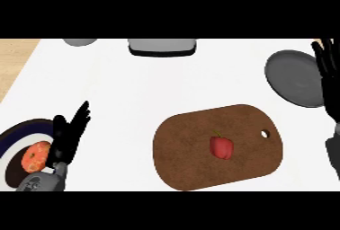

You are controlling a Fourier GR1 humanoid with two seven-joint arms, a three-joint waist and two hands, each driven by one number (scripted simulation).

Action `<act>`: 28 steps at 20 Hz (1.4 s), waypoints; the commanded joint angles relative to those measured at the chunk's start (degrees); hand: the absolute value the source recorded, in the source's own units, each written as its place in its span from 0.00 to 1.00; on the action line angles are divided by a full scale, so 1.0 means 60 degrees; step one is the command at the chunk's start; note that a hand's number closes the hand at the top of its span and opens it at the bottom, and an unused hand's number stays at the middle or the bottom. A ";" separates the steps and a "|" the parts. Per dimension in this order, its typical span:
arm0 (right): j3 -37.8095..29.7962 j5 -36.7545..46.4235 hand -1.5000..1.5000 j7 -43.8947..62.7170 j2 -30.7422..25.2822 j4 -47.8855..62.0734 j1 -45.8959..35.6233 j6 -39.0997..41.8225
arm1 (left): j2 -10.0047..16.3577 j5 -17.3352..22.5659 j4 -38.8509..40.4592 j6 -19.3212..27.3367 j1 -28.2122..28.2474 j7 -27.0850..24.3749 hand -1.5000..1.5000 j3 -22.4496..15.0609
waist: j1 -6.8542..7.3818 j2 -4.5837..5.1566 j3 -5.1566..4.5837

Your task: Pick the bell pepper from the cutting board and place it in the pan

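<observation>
Head view: pepper (221, 147) lies untouched mid cutting board (189, 155), pan (292, 76) far right. Right hand (329, 81), straight-fingered and apparently empty beside the pan, must reach near-left to grasp it. Left hand (65, 139) rests open.

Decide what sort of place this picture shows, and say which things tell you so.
Most likely a kitchen: a brown cutting board with a red bell pepper on it, a grey pan beyond its right end, and a plate of food at the left.
</observation>
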 commanded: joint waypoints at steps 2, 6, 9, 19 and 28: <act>0.1393 0.0322 1.00 -0.0265 0.0010 0.0414 0.0285 0.1627 | 0.0040 -0.0110 -0.0433 0.0130 -0.0550 -0.0406 0.50 0.0335 | -0.0023 -0.0032 -0.0182; 0.3751 0.1117 1.00 -0.0003 -0.0528 0.0776 0.0425 0.3899 | 0.0099 -0.0252 -0.1283 0.0302 -0.1569 -0.1305 0.50 0.0651 | 0.0587 0.0053 -0.0193; 0.3693 0.4118 0.00 -0.2045 -0.0993 0.0367 0.1196 0.1841 | 0.0056 0.0195 -0.1230 0.0159 -0.1382 -0.1078 0.50 0.0962 | -0.0203 -0.0108 -0.0182; 0.1807 0.4931 0.00 -0.1675 -0.4376 -0.3309 0.3490 0.2108 | 0.0186 0.0196 -0.1642 0.0103 -0.0588 -0.1351 0.50 0.1344 | -0.0433 -0.0153 -0.0205; 0.2249 0.4366 0.00 0.4167 -0.5486 -0.5936 0.0917 0.4545 | 0.0046 -0.0063 -0.1880 0.0063 -0.1063 -0.0713 0.50 0.1055 | -0.0031 -0.0073 -0.0213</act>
